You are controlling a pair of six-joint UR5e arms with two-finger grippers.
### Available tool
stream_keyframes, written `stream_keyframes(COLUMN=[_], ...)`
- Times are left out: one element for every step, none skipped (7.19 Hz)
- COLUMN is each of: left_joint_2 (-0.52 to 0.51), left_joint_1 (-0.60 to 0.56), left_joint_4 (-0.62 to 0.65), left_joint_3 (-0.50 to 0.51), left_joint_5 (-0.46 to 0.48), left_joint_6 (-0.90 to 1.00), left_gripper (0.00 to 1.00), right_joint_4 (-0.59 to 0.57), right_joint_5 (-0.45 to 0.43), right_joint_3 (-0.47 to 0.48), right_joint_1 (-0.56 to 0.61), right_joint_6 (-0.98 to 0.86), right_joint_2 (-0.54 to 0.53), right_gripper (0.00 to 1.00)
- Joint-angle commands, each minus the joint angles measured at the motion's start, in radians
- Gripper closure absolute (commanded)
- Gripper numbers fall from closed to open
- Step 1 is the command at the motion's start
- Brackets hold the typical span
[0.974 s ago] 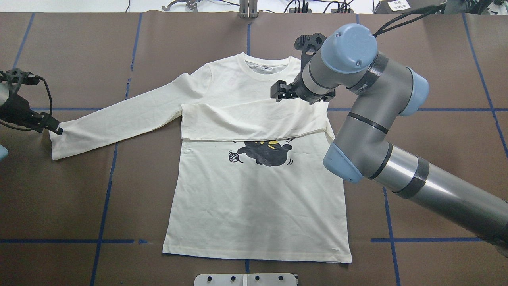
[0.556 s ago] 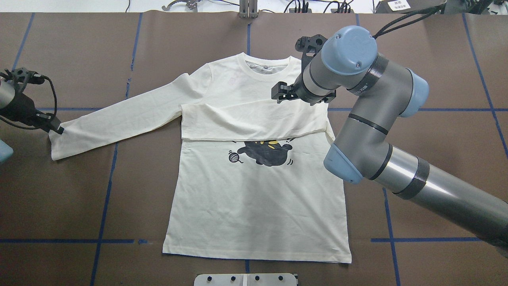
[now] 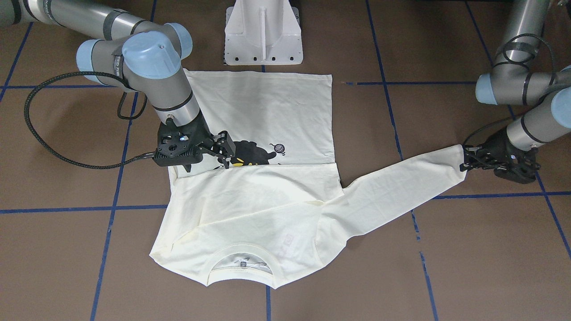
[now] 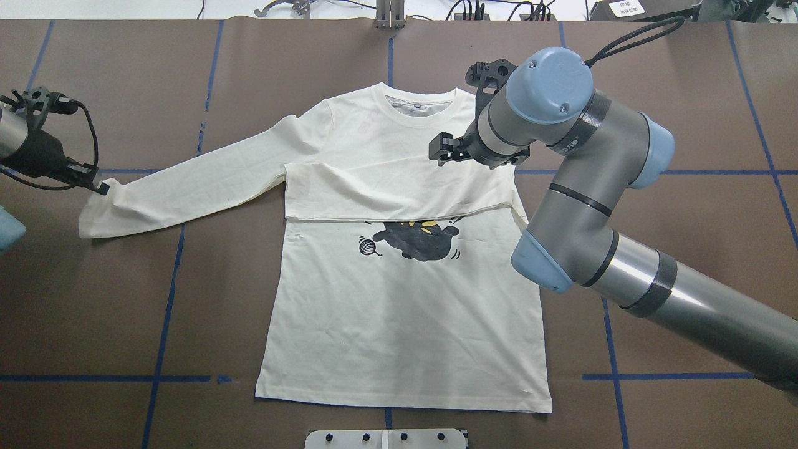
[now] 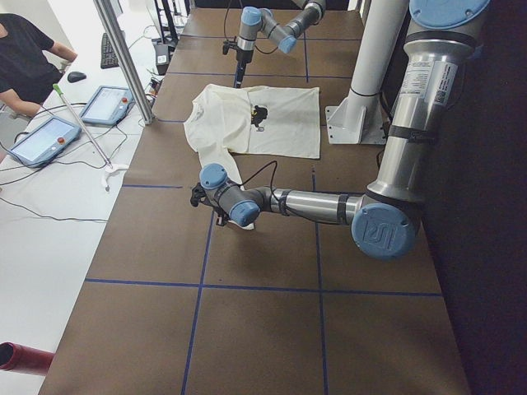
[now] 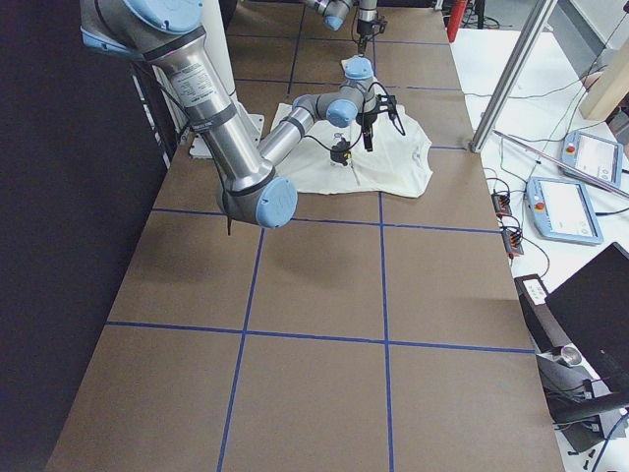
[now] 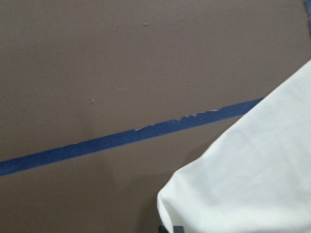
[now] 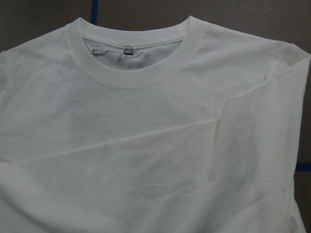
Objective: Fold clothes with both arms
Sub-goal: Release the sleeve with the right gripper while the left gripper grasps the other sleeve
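Observation:
The cream shirt (image 4: 399,312) lies flat on the brown table, front up, with the black cat graphic (image 4: 421,240) showing. One sleeve is folded across the chest (image 4: 399,187). The other sleeve (image 4: 187,187) stretches out to the left. My left gripper (image 4: 98,186) is shut on that sleeve's cuff; it also shows in the front-facing view (image 3: 465,162). My right gripper (image 4: 444,149) hovers open and empty over the shirt's chest beside the folded sleeve, as the front-facing view (image 3: 225,151) also shows. The right wrist view shows the ribbed neckline (image 8: 131,77).
The white pedestal (image 3: 263,31) stands at the robot's edge, just behind the shirt's hem. Blue tape lines (image 4: 168,280) grid the table. A metal post (image 5: 123,58) and tablets (image 5: 45,140) stand off the table's far edge, by an operator.
My left gripper has moved toward the table's far side with the cuff, dragging the sleeve's end that way. My right gripper has shifted only slightly.

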Motion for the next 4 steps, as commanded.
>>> stream_keyframes(left_joint_2=[-0.097, -0.187, -0.335, -0.465], left_joint_1=[0.010, 0.097, 0.171, 0.247], left_joint_4=[0.000, 0.024, 0.076, 0.122], left_joint_3=[-0.144, -0.181, -0.177, -0.159], left_joint_5=[0.001, 0.015, 0.079, 0.196], left_joint_6=[-0.301, -0.426, -0.577, -0.639], left_gripper=[1.00, 1.00, 1.00, 1.00], right_joint_4=[0.000, 0.004, 0.009, 0.011], right_joint_5=[0.015, 0.017, 0.024, 0.033], right_joint_3=[0.097, 0.171, 0.237, 0.279], right_joint_1=[0.048, 0.085, 0.123, 0.161], right_joint_6=[-0.070, -0.175, -0.223, -0.254], right_joint_2=[-0.113, -0.217, -0.309, -0.380], right_gripper=[0.00, 0.00, 0.00, 0.00])
